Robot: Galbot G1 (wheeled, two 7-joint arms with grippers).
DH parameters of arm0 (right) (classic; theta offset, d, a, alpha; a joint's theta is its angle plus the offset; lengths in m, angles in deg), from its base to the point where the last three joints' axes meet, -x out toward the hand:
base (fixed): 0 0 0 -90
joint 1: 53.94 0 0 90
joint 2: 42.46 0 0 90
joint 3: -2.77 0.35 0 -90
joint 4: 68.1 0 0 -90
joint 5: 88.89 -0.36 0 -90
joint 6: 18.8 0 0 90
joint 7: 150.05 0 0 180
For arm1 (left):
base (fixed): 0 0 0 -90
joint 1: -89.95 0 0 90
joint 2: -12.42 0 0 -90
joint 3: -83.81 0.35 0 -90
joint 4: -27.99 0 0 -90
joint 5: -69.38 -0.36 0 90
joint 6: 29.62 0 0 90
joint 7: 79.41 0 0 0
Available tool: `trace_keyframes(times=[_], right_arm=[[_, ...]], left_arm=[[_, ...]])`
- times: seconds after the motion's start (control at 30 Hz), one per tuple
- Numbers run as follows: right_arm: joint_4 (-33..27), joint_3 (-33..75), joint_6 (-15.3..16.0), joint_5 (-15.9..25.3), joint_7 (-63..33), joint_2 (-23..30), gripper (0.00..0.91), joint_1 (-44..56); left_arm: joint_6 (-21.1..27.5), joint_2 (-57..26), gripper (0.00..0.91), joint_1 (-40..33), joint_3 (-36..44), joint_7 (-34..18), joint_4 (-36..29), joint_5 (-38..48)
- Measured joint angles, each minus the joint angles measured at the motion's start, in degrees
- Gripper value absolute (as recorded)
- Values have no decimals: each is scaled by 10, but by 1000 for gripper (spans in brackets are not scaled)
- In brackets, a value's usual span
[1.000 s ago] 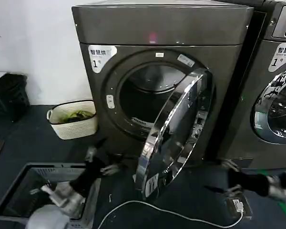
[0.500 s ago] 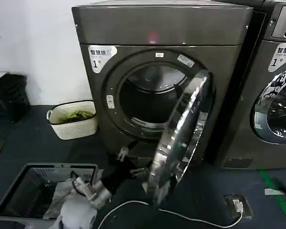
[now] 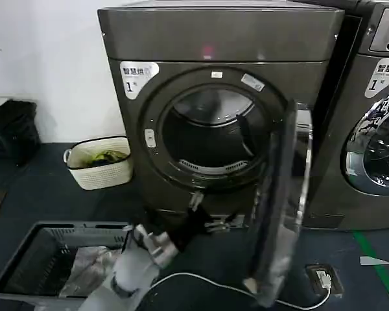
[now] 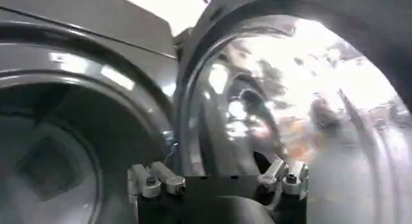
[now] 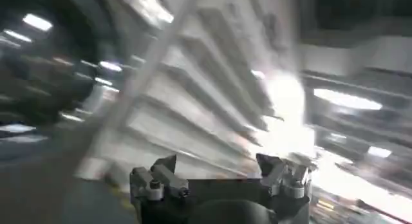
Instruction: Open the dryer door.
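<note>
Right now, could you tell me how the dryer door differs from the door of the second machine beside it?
The dryer door is swung wide open, edge-on to the head camera, its dark inner side facing the drum; the second machine's door sits shut against its front. The left gripper is just inside the dryer door's lower edge; nothing is near the second machine's door. Both have shiny chrome rings.

Through the left wrist view we saw our left pincer [image 4: 217, 180] with its fingers spread apart, empty. Beyond it stood the dryer door [image 4: 290, 96], swung out, beside the dark round opening of the dryer [image 4: 58, 148].
</note>
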Motion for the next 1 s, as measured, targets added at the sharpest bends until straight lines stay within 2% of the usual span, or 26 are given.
trace_keyframes(times=[0.1,0.2,0.47,0.63,0.8,1.0], right_arm=[[-12,18,-7,3,-51,1,907,0],[-21,33,6,6,-85,0,907,1],[-33,57,17,23,-116,0,907,10],[-31,67,42,22,-123,4,907,17],[-34,83,62,1,-127,3,907,27],[-34,108,62,-29,-124,2,907,38]], left_arm=[[0,16,907,-25,26,0,18,-2],[0,33,907,-47,47,-1,35,-4],[-3,76,907,-98,93,-1,88,-7],[-5,102,907,-124,116,-1,119,-7],[-7,125,907,-152,139,0,150,-6],[-10,154,907,-188,164,1,191,-10]])
